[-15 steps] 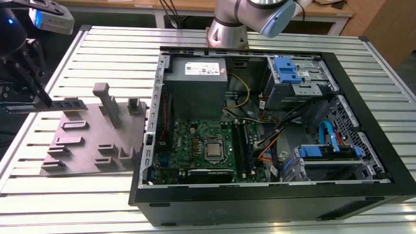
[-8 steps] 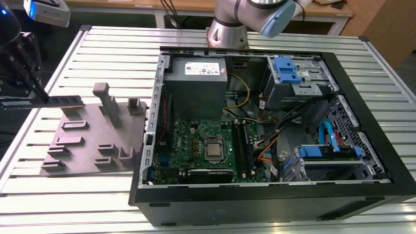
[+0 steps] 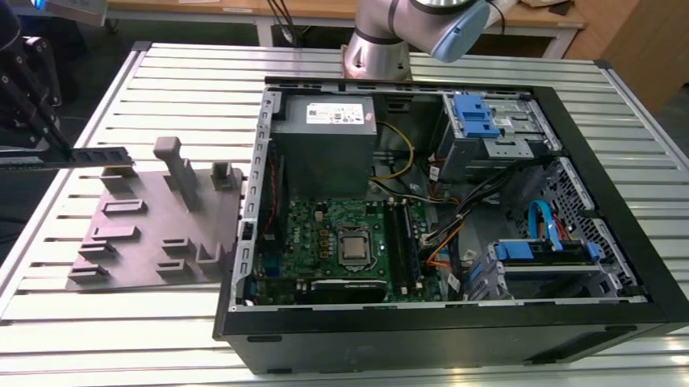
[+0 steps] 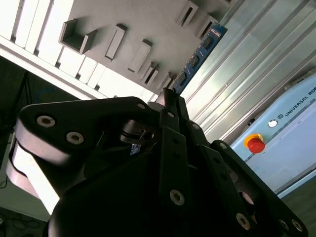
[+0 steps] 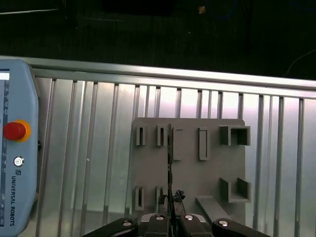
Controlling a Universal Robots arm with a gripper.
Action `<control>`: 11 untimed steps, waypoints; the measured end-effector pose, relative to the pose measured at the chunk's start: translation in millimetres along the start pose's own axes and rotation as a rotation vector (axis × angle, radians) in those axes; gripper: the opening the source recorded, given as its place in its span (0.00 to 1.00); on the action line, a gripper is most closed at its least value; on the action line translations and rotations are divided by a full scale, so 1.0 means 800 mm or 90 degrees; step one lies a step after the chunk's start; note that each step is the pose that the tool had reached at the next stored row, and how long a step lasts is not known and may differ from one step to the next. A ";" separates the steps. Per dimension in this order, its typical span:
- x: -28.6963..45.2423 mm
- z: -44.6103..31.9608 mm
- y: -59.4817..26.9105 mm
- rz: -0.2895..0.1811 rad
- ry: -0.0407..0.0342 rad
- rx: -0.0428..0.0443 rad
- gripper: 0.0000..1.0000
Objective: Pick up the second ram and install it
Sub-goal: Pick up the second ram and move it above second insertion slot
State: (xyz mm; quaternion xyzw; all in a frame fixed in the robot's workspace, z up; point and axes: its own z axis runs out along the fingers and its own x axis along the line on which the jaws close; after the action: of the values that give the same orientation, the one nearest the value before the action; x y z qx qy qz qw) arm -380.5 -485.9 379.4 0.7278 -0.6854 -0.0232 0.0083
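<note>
Plainly the gripper [image 3: 68,153] is clamped around the middle of the ram [image 3: 105,155], holding it level in the air above the fixture [image 3: 140,242] and clear of the fixture's slots. In the second wrist view the fingers [image 4: 174,133] pinch the board near its middle while one part of the ram [image 4: 200,52] juts out free over the fixture and the other runs back behind the fingers. I judge the ram light and stiff, but thin and fragile. Its chips and contact edge should not be squeezed. Holding the flat faces near the middle suits it, though the overhang on both sides could let it tilt or slip.
</note>
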 end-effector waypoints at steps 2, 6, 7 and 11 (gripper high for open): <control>-0.0001 -0.0039 0.000 0.000 -0.0002 0.0000 0.14; -0.0003 -0.0140 0.001 0.000 -0.0016 0.0001 0.14; -0.0003 -0.0163 0.001 0.000 -0.0026 0.0002 0.14; -0.0005 -0.0225 0.001 0.000 -0.0053 0.0004 0.14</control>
State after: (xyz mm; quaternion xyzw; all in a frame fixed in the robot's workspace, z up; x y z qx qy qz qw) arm -380.5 -485.9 397.4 0.7278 -0.6853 -0.0260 0.0052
